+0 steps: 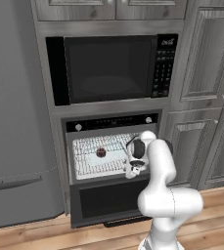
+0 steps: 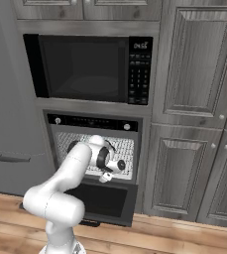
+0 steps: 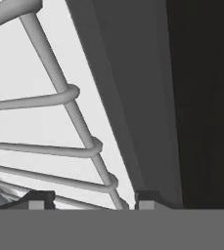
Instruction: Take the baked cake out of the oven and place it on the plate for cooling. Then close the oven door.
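Cake [image 1: 101, 153] in the open oven [image 1: 91, 146]

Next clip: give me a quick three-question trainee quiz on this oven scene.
1. True or false: the oven door hangs open.
2. The baked cake sits on: A) the door, B) a wire rack, C) the microwave.
3. Which side of the oven cavity is the gripper near, seen from the left base view?

Key: 1 true; 2 B; 3 the right side, with jaws apart and nothing between them.
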Tool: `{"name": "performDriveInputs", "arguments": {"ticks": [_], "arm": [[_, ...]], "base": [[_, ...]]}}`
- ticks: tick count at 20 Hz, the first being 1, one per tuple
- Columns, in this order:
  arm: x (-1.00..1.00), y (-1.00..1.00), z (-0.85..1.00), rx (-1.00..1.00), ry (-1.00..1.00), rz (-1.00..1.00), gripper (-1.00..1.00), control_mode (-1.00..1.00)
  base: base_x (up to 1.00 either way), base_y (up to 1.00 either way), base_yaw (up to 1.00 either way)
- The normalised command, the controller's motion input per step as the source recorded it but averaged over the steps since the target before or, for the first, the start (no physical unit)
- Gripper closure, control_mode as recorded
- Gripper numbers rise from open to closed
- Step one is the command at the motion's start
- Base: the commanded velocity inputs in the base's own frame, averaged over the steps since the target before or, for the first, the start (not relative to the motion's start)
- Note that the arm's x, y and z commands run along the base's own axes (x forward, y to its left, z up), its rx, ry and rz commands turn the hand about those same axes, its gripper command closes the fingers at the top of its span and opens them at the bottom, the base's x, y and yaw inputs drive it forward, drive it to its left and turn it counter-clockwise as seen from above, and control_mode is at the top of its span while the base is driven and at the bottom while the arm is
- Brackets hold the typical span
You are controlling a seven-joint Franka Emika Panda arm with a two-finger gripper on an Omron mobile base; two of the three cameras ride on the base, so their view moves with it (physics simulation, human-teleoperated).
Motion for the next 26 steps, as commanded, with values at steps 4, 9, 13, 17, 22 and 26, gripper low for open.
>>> {"name": "performDriveInputs", "arguments": {"ticks": [4, 9, 13, 17, 22, 26], "arm": [[-0.45, 0.00, -0.13, 0.00, 0.14, -0.05, 1.00, -1.00], [-0.48, 0.00, -0.14, 0.00, 0.17, -0.05, 1.00, -1.00], [-0.48, 0.00, -0.17, 0.00, 0.18, -0.05, 1.00, -1.00], [-0.45, 0.02, -0.15, 0.00, 0.15, -0.05, 1.00, -1.00], [-0.50, 0.03, -0.16, 0.00, 0.13, -0.05, 1.00, -1.00], [-0.49, 0.02, -0.15, 0.00, 0.14, -0.05, 1.00, -1.00]], "base": [[0.00, 0.00, 0.00], [0.00, 0.00, 0.00], [0.00, 0.00, 0.00], [0.00, 0.00, 0.00], [0.00, 0.00, 0.00], [0.00, 0.00, 0.00]]}}
